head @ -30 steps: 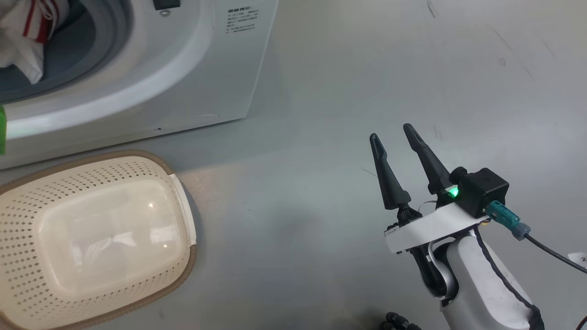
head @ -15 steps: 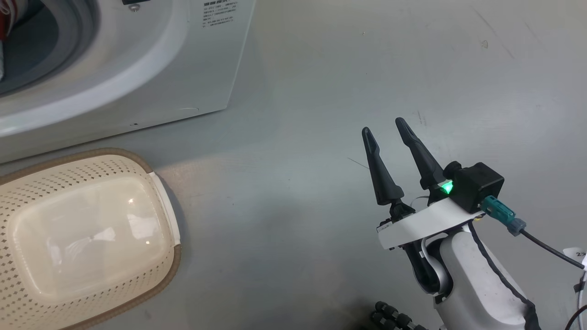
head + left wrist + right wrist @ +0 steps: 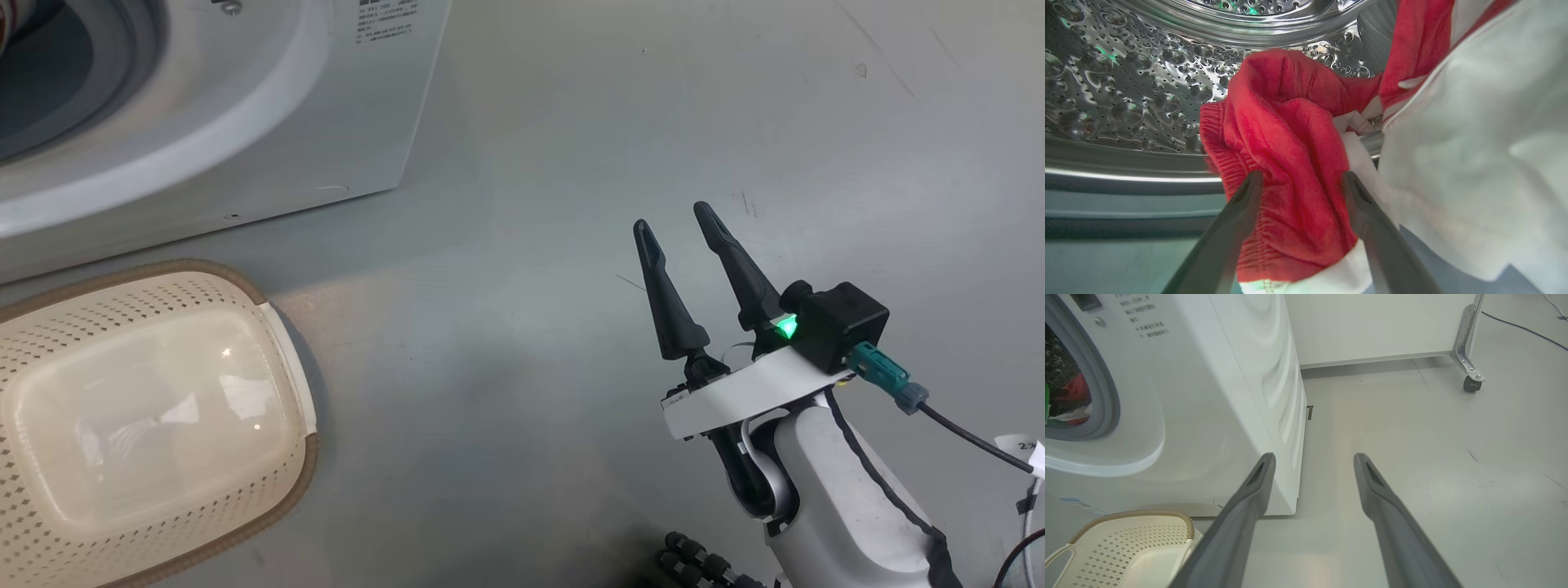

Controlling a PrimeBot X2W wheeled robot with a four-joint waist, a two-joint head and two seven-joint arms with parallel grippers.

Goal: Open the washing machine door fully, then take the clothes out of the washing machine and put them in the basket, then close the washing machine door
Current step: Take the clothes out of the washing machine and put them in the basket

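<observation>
In the left wrist view my left gripper is at the mouth of the washing machine's steel drum. It is open, its two fingers astride a bunched red fold of the clothes, and a white panel hangs to the right. The washing machine stands at the head view's top left, with the cream basket empty on the floor before it. My right gripper hovers open over bare floor, right of the machine, holding nothing. The washing machine door is out of view. From the right wrist, red clothes show through the opening.
Grey floor spreads between the basket and my right arm. A cable trails from the right wrist. A white wall panel and a metal leg with a caster stand behind the machine. The basket's rim is close at lower left.
The head camera has turned, so machine and basket slid left and the clothes left the picture. The right gripper stays open in about the same pose.
</observation>
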